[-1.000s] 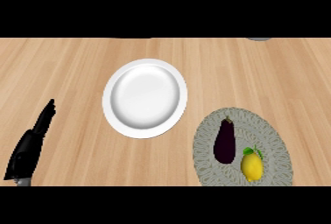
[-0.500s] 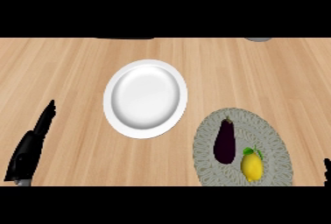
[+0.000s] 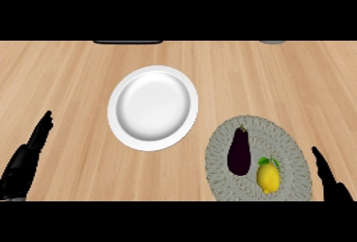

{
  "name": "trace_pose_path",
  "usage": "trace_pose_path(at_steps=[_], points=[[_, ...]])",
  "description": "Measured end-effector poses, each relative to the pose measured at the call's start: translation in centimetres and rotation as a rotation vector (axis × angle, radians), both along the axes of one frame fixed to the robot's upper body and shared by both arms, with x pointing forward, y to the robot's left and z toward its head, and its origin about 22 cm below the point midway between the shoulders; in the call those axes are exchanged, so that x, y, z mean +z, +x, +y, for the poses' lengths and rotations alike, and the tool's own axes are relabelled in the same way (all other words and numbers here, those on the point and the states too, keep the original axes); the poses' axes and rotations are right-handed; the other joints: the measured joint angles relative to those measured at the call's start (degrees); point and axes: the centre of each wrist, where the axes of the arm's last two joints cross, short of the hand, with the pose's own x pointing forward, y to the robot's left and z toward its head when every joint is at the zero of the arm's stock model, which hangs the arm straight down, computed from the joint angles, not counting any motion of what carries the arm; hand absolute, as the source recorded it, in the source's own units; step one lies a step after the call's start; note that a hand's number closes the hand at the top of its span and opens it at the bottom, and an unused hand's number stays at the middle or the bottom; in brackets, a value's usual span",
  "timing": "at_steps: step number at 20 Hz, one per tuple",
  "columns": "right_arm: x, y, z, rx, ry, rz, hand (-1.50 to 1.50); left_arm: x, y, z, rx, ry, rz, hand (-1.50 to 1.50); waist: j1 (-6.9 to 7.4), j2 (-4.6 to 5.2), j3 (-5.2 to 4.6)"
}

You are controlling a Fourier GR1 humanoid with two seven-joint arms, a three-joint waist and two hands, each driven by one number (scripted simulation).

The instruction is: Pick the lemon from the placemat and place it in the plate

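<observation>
A yellow lemon point(image 3: 268, 176) with a green leaf lies on the grey round placemat point(image 3: 286, 142) at the lower right. A dark purple eggplant point(image 3: 239, 151) lies just left of it on the same mat. The white plate point(image 3: 153, 107) sits on the wooden counter at centre left, with nothing on it. My right hand point(image 3: 329, 181) rises at the lower right edge, fingers straight, just right of the placemat and apart from the lemon. My left hand point(image 3: 25, 162) rests open at the lower left, fingers pointing up.
A dark object point(image 3: 127, 42) and a grey object point(image 3: 273, 41) peek in at the counter's far edge. Bare wooden counter point(image 3: 279, 80) surrounds the plate and the mat.
My right hand has come up into view at the lower right beside the placemat. The left hand, lemon, eggplant and plate have stayed in place.
</observation>
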Motion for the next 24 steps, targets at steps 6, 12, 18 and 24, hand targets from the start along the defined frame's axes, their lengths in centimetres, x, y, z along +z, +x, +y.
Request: trace_pose_path(at_steps=[6,12,18,24], points=[[-1.6,1.1,-0.4,0.053,0.02,0.048,-1.5,0.1,0.3,-0.5,0.004,0.002,0.001,0.0,-0.3,-0.07,0.02],[-3.2,2.3,0.0,0.061,0.031,0.082,-1.5,-0.4,0.3,-0.6,-0.002,0.002,0.001,0.0,-0.36,-0.08,0.02],[-5.0,3.0,-0.2,0.062,0.036,0.094,-1.5,-0.2,-0.2,-0.5,0.002,0.003,0.0,0.0,-0.36,-0.09,0.01],[-6.0,3.9,-0.2,0.08,0.039,0.035,1.5,0.1,0.2,-0.7,0.003,-0.003,0.005,0.0,-0.42,-0.16,-0.09]])
